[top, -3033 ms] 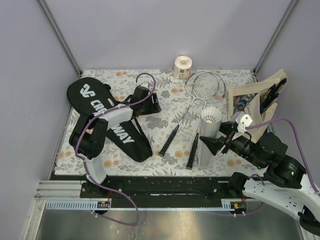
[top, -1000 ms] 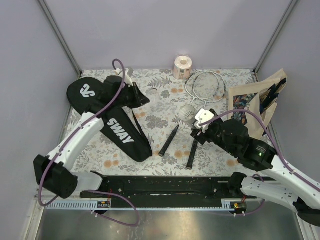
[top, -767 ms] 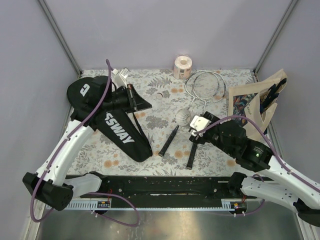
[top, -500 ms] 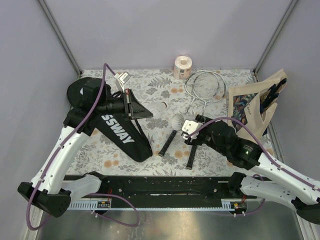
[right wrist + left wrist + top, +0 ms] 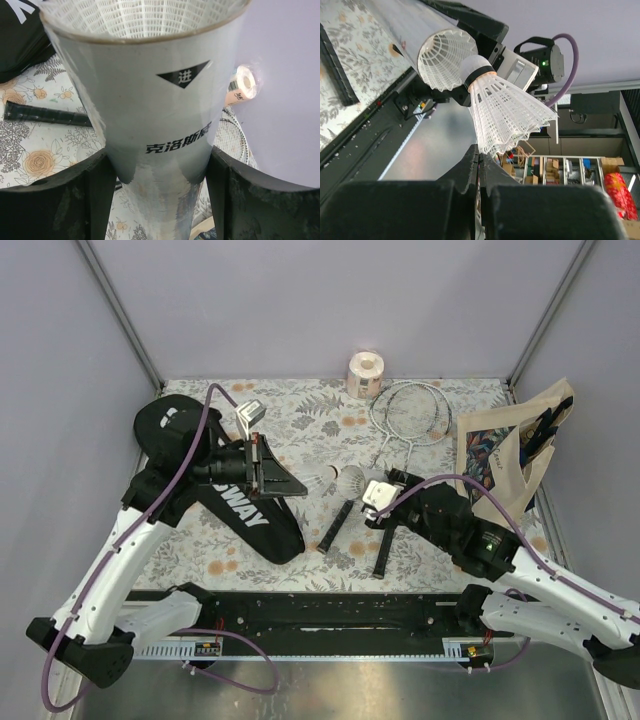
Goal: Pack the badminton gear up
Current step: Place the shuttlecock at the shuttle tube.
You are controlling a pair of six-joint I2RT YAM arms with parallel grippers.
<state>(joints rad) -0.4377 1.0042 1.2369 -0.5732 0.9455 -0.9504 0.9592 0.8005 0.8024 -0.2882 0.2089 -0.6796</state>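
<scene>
My left gripper (image 5: 302, 486) is shut on the skirt rim of a white mesh shuttlecock (image 5: 322, 482), held in mid-air. In the left wrist view the shuttlecock (image 5: 505, 105) has its cork tip right at the open mouth of the white tube (image 5: 447, 55). My right gripper (image 5: 392, 502) is shut on that white tube (image 5: 150, 100), which is tilted with its mouth (image 5: 350, 478) facing left. The black racket bag (image 5: 215, 485) lies at the left. Two rackets (image 5: 410, 415) lie at the back, their black handles (image 5: 337, 525) pointing toward the front.
A pinkish paper roll (image 5: 365, 372) stands at the back edge. A beige printed tote bag (image 5: 505, 445) leans at the right wall. Both arms meet over the flowered cloth (image 5: 300, 430) at its middle.
The left arm rose with the shuttlecock. The right arm carried the tube leftward. Shuttlecock and tube mouth now meet.
</scene>
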